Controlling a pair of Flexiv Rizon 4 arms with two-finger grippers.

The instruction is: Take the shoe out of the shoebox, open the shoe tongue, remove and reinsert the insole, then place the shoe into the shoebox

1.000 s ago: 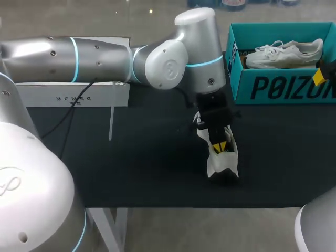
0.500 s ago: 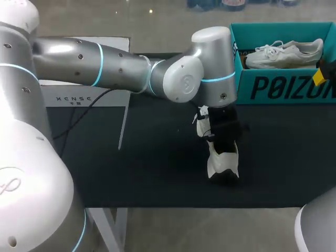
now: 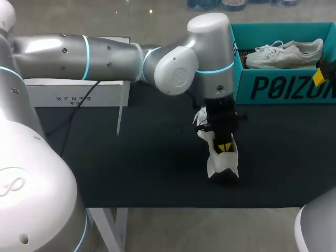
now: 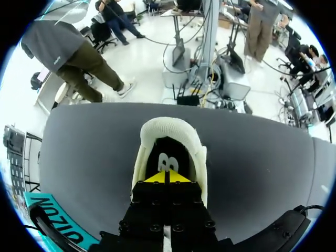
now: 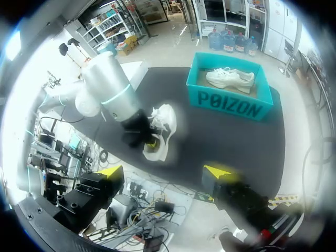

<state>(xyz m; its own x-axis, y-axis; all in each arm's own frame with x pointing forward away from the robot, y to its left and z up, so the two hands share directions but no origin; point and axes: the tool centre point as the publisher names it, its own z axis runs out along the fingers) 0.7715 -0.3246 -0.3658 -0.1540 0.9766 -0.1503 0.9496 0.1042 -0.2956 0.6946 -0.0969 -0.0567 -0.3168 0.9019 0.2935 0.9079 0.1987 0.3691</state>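
The left gripper points down into the mouth of a white shoe. Its two yellow tips are pressed together just above the dark insole. Whether a fold of the insole is pinched between them cannot be seen. The shoe rests near the middle of the black tabletop, well apart from the box. Its heel collar is ahead of the gripper and its loose laces lie behind the wrist.

Nothing holds the shoe down. The right gripper hangs high above the tabletop, well apart from the shoe, with its fingers spread wide and nothing between them. The likeliest trouble is that an upward pull lifts or tips the light shoe along with the insole instead of freeing the insole. If the tips have closed on nothing, they would come away empty. The gripper body nearly fills the shoe's opening, so any tilt could catch the collar or the laces and drag the shoe across the tabletop.

Counted:
- Two white shoes: one on the tabletop under the left gripper, and a second shoe lying inside the shoebox.
- One teal shoebox, open, at the far right of the tabletop.
- One insole in sight.
- Two grippers.
- One white box at the far left.
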